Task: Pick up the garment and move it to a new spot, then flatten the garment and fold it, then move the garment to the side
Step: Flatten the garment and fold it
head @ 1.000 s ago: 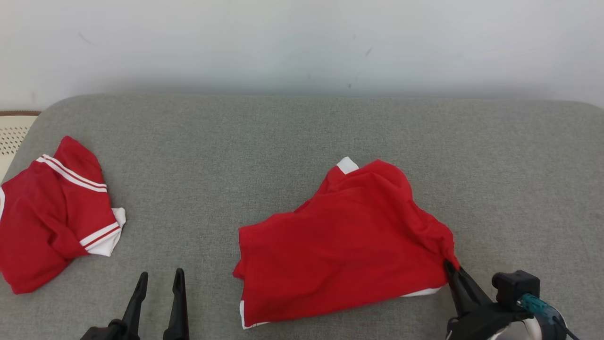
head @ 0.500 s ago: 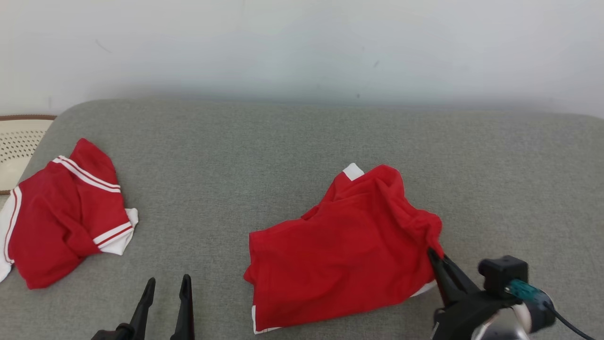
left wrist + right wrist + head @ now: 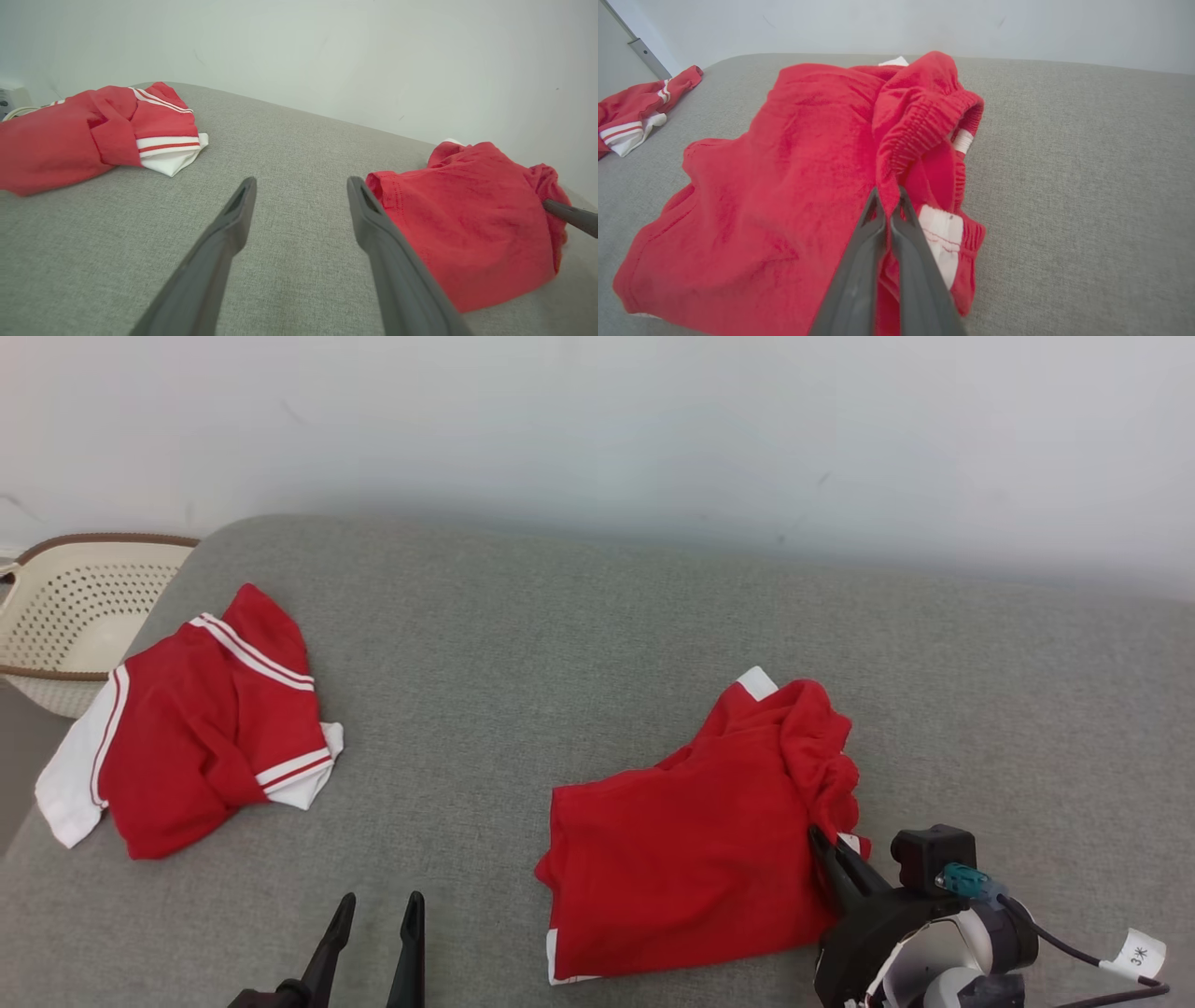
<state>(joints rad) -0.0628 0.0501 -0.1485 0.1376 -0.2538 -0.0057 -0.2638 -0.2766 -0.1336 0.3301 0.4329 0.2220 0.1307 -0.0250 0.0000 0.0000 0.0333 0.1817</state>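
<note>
Left of the garment (image 3: 691, 859): basket (image 3: 75, 607) past the grey cushion's (image 3: 560, 635) edge, a second red piece (image 3: 201, 719) near that edge, then my left gripper (image 3: 381, 898), wide apart and empty. The garment lies bunched mid-cushion, my right gripper (image 3: 817, 833) pinched tight on a thin waistband fold at its right side; risk: so small a bite may slip under the cloth's drag, or dragging leftward may tangle both pieces. Right of the garment: bare cushion, roomiest.
</note>
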